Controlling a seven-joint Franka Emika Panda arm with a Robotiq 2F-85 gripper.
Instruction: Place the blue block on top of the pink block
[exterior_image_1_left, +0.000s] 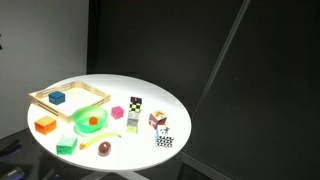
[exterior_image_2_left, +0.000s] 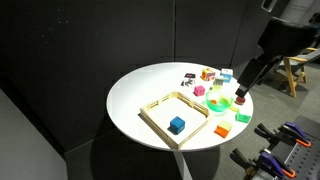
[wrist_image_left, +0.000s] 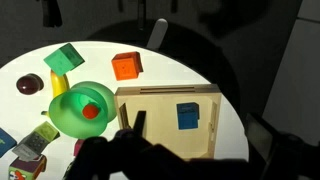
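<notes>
The blue block (exterior_image_1_left: 57, 98) lies inside a shallow wooden tray (exterior_image_1_left: 90, 91) on the round white table; it also shows in the other exterior view (exterior_image_2_left: 177, 125) and in the wrist view (wrist_image_left: 188, 116). The pink block (exterior_image_1_left: 117, 112) sits on the table between the green bowl (exterior_image_1_left: 90, 122) and the patterned cubes. It shows in an exterior view (exterior_image_2_left: 199, 91), and a sliver of it shows in the wrist view (wrist_image_left: 78, 148). My gripper (exterior_image_2_left: 243, 92) hangs above the table edge by the bowl, away from both blocks. Its fingers (wrist_image_left: 195, 120) are spread and empty.
The green bowl (wrist_image_left: 82, 108) holds a red ball. Near it lie an orange block (wrist_image_left: 127, 66), a light green cube (wrist_image_left: 67, 58), a dark red object (wrist_image_left: 30, 84) and a yellow piece (wrist_image_left: 58, 85). Several patterned cubes (exterior_image_1_left: 157, 120) stand beyond the pink block.
</notes>
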